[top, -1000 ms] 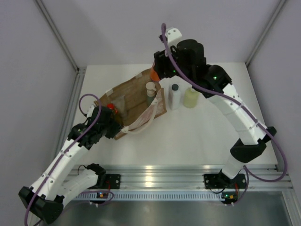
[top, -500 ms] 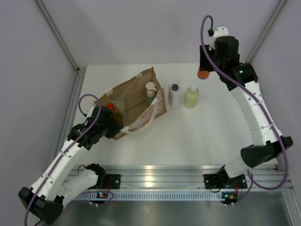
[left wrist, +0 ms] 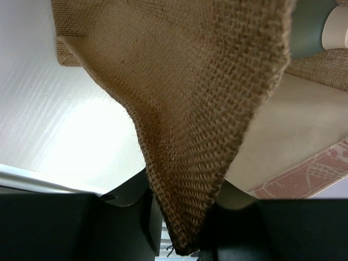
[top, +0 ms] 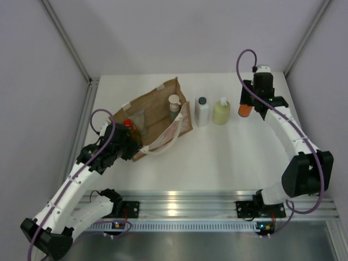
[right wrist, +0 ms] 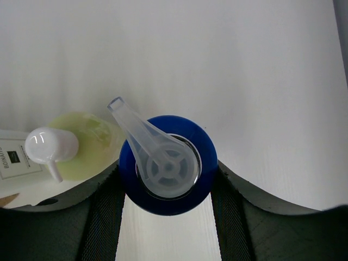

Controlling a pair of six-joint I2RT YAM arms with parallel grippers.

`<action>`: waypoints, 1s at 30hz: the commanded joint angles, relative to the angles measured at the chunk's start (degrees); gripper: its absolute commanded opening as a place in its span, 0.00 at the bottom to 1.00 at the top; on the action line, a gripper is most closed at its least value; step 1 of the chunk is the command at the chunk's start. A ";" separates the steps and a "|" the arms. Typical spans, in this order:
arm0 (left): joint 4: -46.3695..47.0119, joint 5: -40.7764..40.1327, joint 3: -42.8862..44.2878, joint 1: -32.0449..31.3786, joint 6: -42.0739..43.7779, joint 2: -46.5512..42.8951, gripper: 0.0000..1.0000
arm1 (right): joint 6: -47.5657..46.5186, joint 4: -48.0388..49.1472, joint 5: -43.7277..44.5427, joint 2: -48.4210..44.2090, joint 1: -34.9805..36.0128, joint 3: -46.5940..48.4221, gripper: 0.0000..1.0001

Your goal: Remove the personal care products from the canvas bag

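Right wrist, blue-orange bottle (right wrist: 168, 163) in right end effector (right wrist: 166, 187)

The left end effector (left wrist: 182, 198) and right end effector (right wrist: 166, 187) are clamped.

in bag (top: 155, 117): pump bottle (top: 173, 106), capped tube (top: 128, 124) | just right of bag: square bottle (top: 202, 111) | farther right: round bottle (top: 221, 112) | farthest right: spray bottle (top: 245, 109)

- Far side: white bottle (top: 202, 111), yellow-green bottle (top: 221, 113) in a row, blue-orange bottle (top: 244, 110) held up to the right — gaps narrow.
- Left of row, canvas bag (top: 155, 115) blocks; table (top: 217, 157) nearer the bases open.
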 commanded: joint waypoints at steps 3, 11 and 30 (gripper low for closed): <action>0.70 1.36 0.70 0.00 1.13 -1.23 0.31 | 1.68 20.08 -1.11 -0.65 -1.20 -5.26 0.00; 0.79 1.80 0.88 0.00 1.21 -1.14 0.31 | -0.35 32.98 -2.69 1.38 -1.11 -16.24 0.00; 0.79 1.80 0.09 0.00 0.69 -1.23 0.33 | -0.53 26.87 0.12 -1.60 -1.11 -14.61 0.74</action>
